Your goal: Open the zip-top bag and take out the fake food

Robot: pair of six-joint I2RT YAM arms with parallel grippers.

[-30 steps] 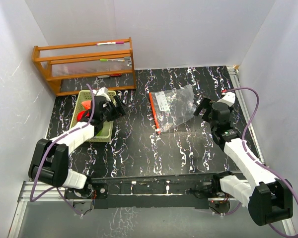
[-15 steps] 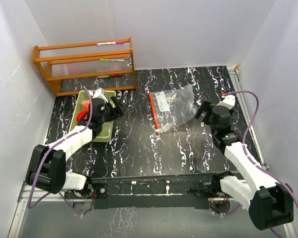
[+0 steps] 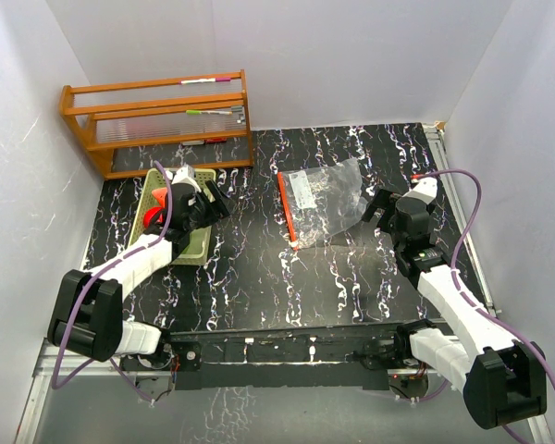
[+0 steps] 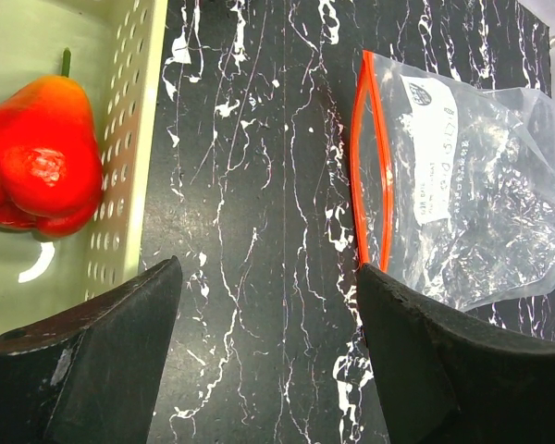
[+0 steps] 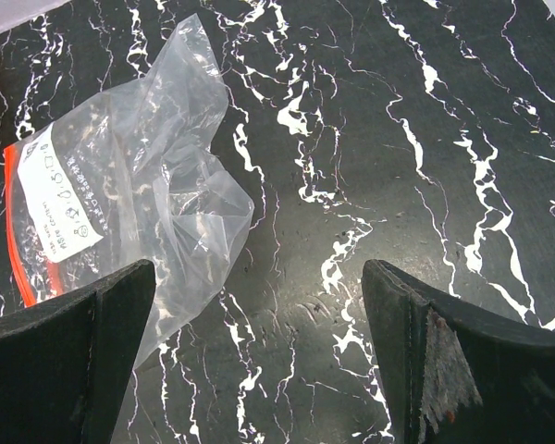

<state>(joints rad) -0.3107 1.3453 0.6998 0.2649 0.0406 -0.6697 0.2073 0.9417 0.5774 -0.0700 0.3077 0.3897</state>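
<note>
Between left gripper (image 4: 268, 268) and right gripper (image 5: 259, 268): zip-top bag (image 4: 462, 185), empty, unmoved
Both sets of jaws wide, holding nothing; fake food (image 4: 37, 157) in basket (image 4: 129, 139) left of left gripper; right gripper still

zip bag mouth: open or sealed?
Open. On the clear crinkly plastic bag, the red zip strip shows as two lines bowed apart in the left wrist view.

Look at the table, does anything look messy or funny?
Only the clear crinkly plastic zip-top bag: it lies crumpled on the black marbled table, its red zip strip gaping open, and seems empty. The red plastic toy fruit sits in the pale green slotted basket. Nothing looks spilled.
</note>
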